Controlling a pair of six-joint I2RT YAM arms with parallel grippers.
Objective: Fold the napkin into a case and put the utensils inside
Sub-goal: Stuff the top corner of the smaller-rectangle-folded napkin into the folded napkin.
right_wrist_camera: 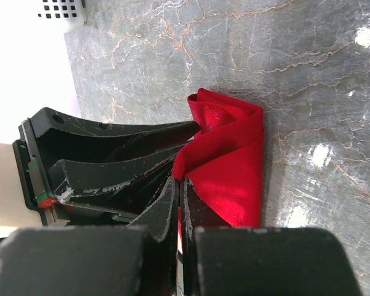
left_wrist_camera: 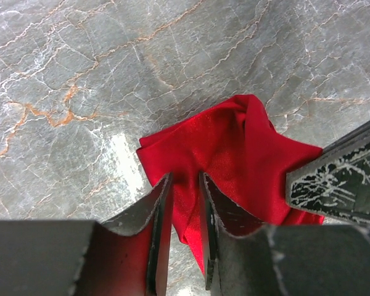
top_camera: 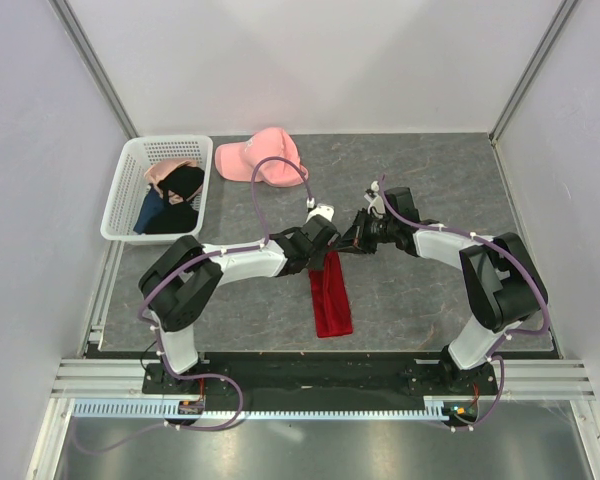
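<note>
You work on a grey marbled table (top_camera: 430, 180) boxed in by plain white walls. Well off to the left of the left gripper (left_wrist_camera: 185, 185) stands a white basket (top_camera: 170, 143) of dark clothes, and a pink cap (top_camera: 260, 158) lies beyond that gripper, well apart from it.

The napkin (top_camera: 332, 300) is a long, narrow red strip. Its far end bunches right at the tips of both pincers, and the rest trails back from them toward the arm bases.

The right gripper (right_wrist_camera: 177, 185) has its fingers pressed together. A raised fold of the red cloth runs into the tips, so it looks pinched there. The left gripper's fingers stand a little apart with red cloth in the gap — you cannot tell whether they bite it or merely straddle it. No utensils show clearly.

Mind the crowding: the two pincers sit almost nose to nose over one small end, so a careless move may knock them together. If the left hold is loose, a pull from the right will likely drag one layer alone and spoil the stacked edges — and a hard pull may slide the whole strip.
</note>
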